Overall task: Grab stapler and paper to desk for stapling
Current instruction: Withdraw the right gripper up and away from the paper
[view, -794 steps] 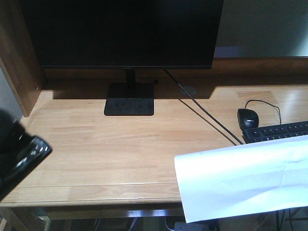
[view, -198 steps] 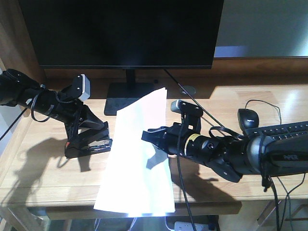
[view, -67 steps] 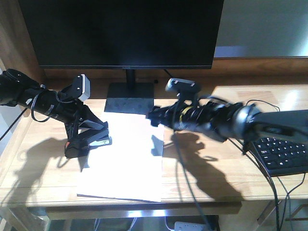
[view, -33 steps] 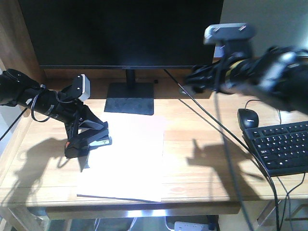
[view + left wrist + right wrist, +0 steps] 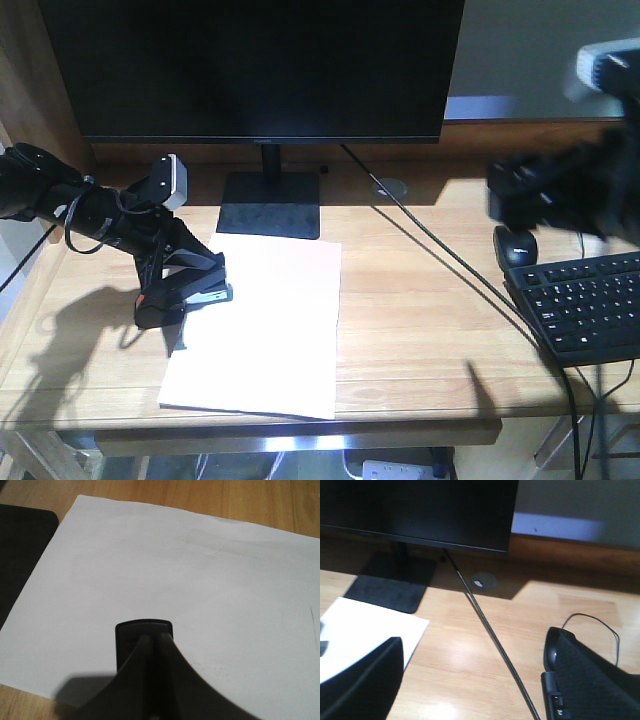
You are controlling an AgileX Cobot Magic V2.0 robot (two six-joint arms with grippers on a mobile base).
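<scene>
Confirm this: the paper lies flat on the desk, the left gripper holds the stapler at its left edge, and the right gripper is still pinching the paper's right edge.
Not quite. The right gripper has let go and sits above the mouse, clear of the paper; the front view shows it. The rest stands: paper flat on the desk, left gripper holding the stapler.

Paper (image 5: pixel 265 325): white sheet lying flat on desk (image 5: pixel 420 310). Stapler (image 5: pixel 185 293): black, resting on paper's left edge.

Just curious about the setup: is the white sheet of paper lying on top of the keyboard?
No, the paper lies flat on the desk, well apart from the keyboard.
</scene>
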